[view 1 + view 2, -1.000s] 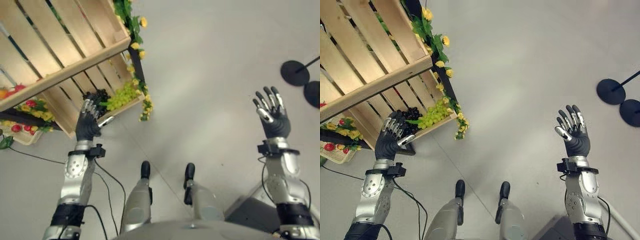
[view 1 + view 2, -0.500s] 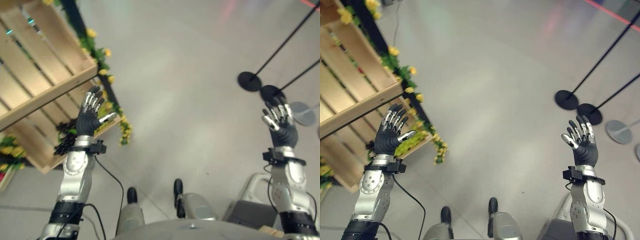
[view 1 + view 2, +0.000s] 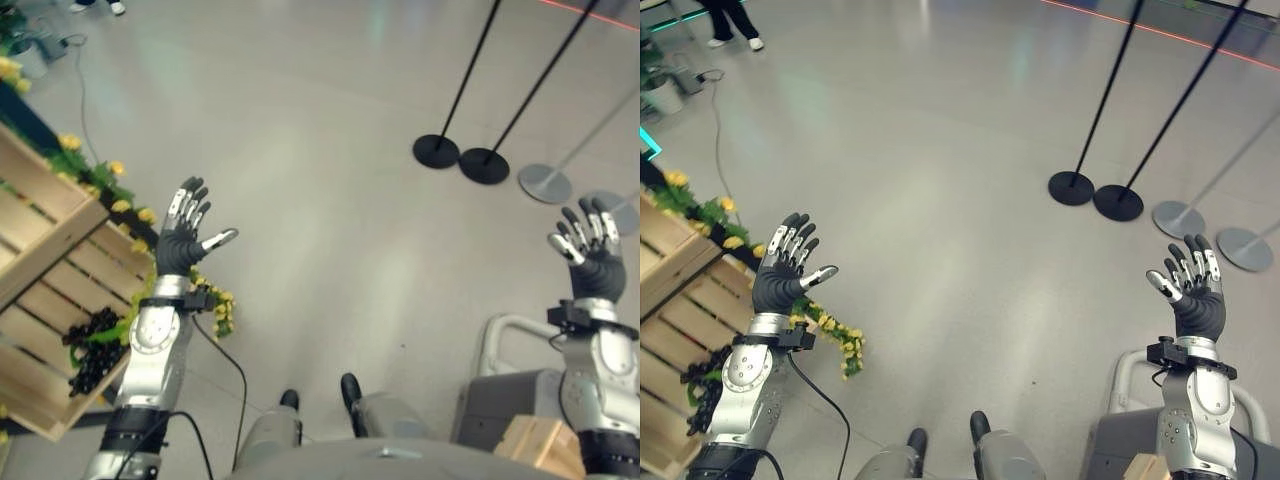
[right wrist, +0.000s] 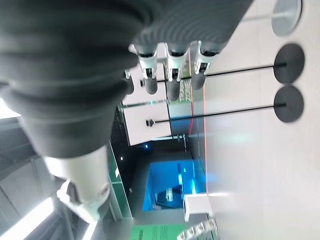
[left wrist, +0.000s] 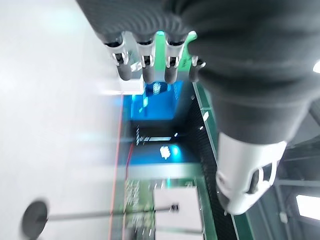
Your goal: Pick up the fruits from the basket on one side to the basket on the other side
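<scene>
Grapes (image 3: 95,350), dark bunch in slatted wooden crate (image 3: 40,300), both hands empty

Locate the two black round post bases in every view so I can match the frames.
Left eye view: black post bases upper right of centre, side by side on the floor.
Right eye view: right of centre, above the right hand.
Left wrist view: one blurred dark base on its pole, in a corner.
Right wrist view: both at the edge past the fingers.
Shared landmark: the red floor line beyond the posts.
</scene>
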Available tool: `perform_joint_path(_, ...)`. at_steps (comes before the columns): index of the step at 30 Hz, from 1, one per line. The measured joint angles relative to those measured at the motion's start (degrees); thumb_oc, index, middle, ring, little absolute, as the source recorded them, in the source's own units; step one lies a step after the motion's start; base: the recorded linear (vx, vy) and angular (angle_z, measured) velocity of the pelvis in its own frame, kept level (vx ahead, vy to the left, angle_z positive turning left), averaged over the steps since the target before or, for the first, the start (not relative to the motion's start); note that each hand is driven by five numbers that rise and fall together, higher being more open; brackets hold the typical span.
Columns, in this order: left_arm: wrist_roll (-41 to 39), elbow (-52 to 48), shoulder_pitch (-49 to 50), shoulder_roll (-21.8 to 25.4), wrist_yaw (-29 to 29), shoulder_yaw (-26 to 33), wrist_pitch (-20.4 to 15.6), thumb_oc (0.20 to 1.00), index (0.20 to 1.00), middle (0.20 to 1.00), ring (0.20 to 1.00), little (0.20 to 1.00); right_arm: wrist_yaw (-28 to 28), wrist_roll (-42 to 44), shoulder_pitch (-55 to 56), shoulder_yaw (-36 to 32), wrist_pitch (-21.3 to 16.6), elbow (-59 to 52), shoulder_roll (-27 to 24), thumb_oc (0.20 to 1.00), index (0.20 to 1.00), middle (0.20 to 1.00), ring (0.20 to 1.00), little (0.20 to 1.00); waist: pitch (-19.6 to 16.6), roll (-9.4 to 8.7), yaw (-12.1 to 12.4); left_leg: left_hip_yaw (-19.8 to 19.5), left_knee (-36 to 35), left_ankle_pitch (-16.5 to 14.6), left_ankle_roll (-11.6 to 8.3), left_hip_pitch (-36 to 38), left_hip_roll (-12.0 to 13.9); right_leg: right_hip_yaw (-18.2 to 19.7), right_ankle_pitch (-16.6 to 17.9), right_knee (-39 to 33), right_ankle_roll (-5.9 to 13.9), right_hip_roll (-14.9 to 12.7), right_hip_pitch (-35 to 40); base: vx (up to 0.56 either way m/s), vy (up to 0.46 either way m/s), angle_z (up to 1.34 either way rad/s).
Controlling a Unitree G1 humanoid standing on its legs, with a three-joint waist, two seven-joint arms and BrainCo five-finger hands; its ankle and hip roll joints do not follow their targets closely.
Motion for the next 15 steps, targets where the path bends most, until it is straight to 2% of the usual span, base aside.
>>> perform_joint_path(2,0.0,-0.2,-0.2,0.3,0.1,0.2,0.0,1.000,1.000,1.000,1.000,1.000,0.2,-0.7,0.9,1.5,0.3,-0.1,0.2,1.000,1.000,1.000,1.000,1.000,-0.5,-1.12,0.4,7.1,-2.4,-0.3,1.81,0.8,0.6,0.6,-1.2,0.3,1.05,-1.4,-1.0,0.05,0.161,-0.85)
perform_joint_path(3,0.0,-0.5,-0.2,0.3,0.1,0.6,0.0,1.000,1.000,1.000,1.000,1.000,0.1,-0.7,1.1,1.3,0.4,0.0,0.3,1.000,1.000,1.000,1.000,1.000,-0.5,-1.20,0.2,8.1,-2.5,-0.4,2.41,0.8,0.3,0.5,-1.2,0.1,1.33,-2.1,-1.0,0.04,0.170,-0.97)
perform_joint_path(4,0.0,-0.5,-0.4,0.6,0.1,1.0,0.0,1.000,1.000,1.000,1.000,1.000,0.0,-0.7,1.6,1.2,0.5,-0.2,0.3,1.000,1.000,1.000,1.000,1.000,-0.6,-1.31,-1.0,9.7,-2.4,-0.4,3.34,0.9,0.0,0.5,-2.1,0.6,2.05,-2.9,-1.1,0.02,0.171,-0.60)
perform_joint_path(6,0.0,-0.6,-0.5,1.1,0.6,1.2,-0.1,1.000,1.000,1.000,1.000,1.000,0.0,-1.2,1.8,1.3,0.7,-0.2,0.3,1.000,1.000,1.000,1.000,1.000,-0.7,-1.58,-0.6,12.6,-2.8,0.1,3.87,1.4,-0.3,0.8,-3.2,2.2,3.37,-3.8,-0.2,0.02,0.176,-0.62)
perform_joint_path(9,0.0,-0.6,-0.3,1.2,1.2,1.5,-0.2,1.000,1.000,1.000,1.000,1.000,0.0,-1.8,1.7,1.4,1.1,-0.1,0.3,1.000,1.000,1.000,1.000,1.000,-0.7,-1.64,0.2,15.2,-3.7,0.3,4.47,2.4,-0.1,2.1,-2.9,2.2,4.25,-4.2,-0.1,0.01,0.145,-0.52)
perform_joint_path(11,0.0,-0.6,-0.3,1.2,1.4,1.5,-0.2,1.000,1.000,1.000,1.000,1.000,0.0,-2.0,2.1,1.4,1.3,-0.1,0.4,1.000,1.000,1.000,1.000,1.000,-0.5,-2.18,-0.5,17.1,-3.8,0.0,4.52,3.7,0.0,3.0,-2.8,1.9,4.43,-4.0,-0.2,0.00,0.168,-0.41)
perform_joint_path(13,0.1,-0.8,-0.1,1.2,1.7,2.1,-0.3,1.000,1.000,1.000,1.000,1.000,0.0,-2.9,1.4,1.5,1.6,-0.1,0.5,1.000,1.000,1.000,1.000,1.000,-0.5,-2.05,0.5,18.4,-4.4,-0.6,4.61,4.3,0.7,3.4,-2.7,2.2,4.38,-3.7,0.2,-0.02,0.165,-0.41)
perform_joint_path(14,0.0,-0.8,-0.2,1.1,2.0,2.3,-0.3,1.000,1.000,1.000,1.000,1.000,-0.1,-3.0,1.6,1.3,1.6,0.1,0.7,1.000,1.000,1.000,1.000,1.000,-0.5,-2.55,-0.7,19.2,-3.8,-0.7,4.52,4.9,0.2,3.9,-2.5,2.1,4.36,-3.5,0.1,-0.04,0.201,-0.42)
perform_joint_path(15,0.1,-0.8,-0.2,1.1,2.1,2.4,-0.3,1.000,1.000,1.000,1.000,1.000,-0.2,-3.1,2.1,1.1,1.6,0.1,0.9,1.000,1.000,1.000,1.000,1.000,-0.5,-2.57,-0.7,19.9,-4.3,-0.7,4.56,5.7,0.6,4.7,-2.3,2.1,4.52,-3.3,0.3,-0.07,0.189,-0.43)
